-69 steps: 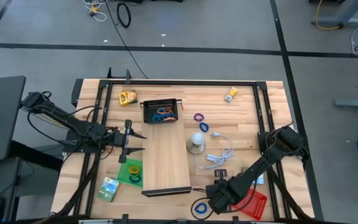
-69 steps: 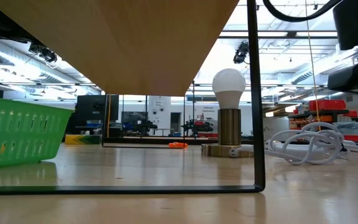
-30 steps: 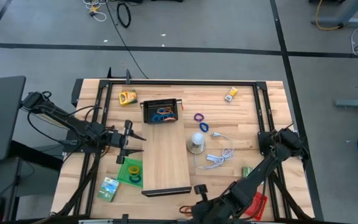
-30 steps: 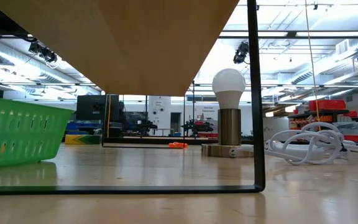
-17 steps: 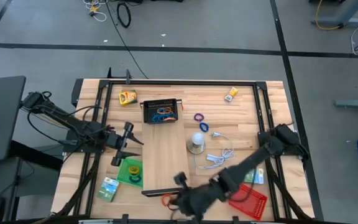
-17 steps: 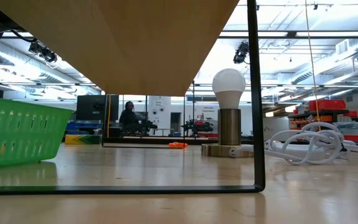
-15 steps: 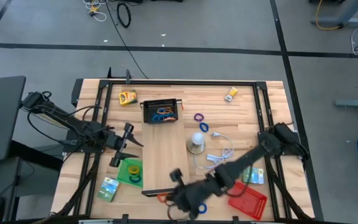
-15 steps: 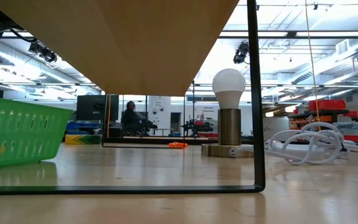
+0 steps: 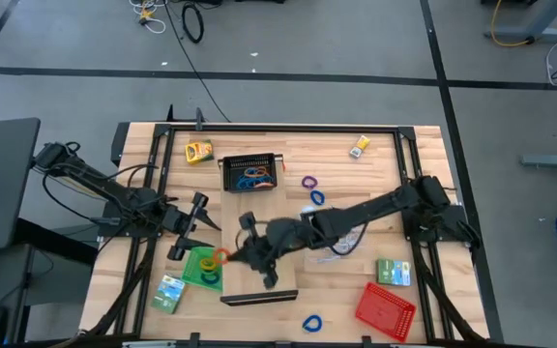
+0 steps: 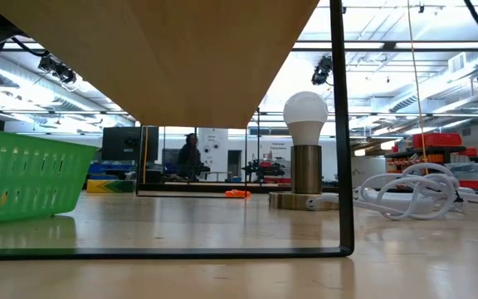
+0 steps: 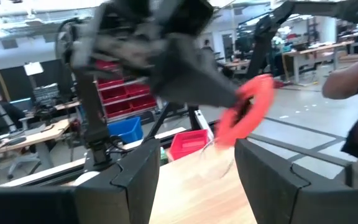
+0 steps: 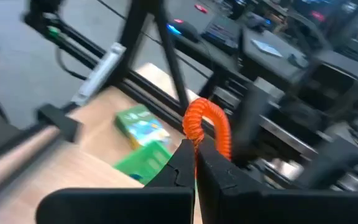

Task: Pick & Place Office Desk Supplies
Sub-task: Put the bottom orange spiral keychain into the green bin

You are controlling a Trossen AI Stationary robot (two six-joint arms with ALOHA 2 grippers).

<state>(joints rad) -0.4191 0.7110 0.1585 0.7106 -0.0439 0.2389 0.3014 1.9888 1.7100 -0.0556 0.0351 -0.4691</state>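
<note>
Orange loop-shaped band: pinched in my right gripper, jaws clenched on it, carried above the right edge of the green mesh tray, beside the long pale wooden board.

Left gripper: jaws spread, nothing in them, waiting just beyond the green tray.

Sorted so far, by my reckoning: blue and orange bands in the black mesh tray; at least a yellow band in the green tray.

Outstanding:
- purple band and blue band, loose on the table near the lamp cable;
- another blue band at the near edge, beside the red mesh tray;
- green card box, second green box, yellow boxes at the far side.

I judge the task well short of finished.

View notes: the overhead camera alone gives the full layout. My right wrist camera shows the band gripped at its lower end, standing up from the jaws. The left wrist camera shows it from the other side, hanging at the jaw tips. The low camera shows the green tray wall and the white bulb lamp, no gripper.
</note>
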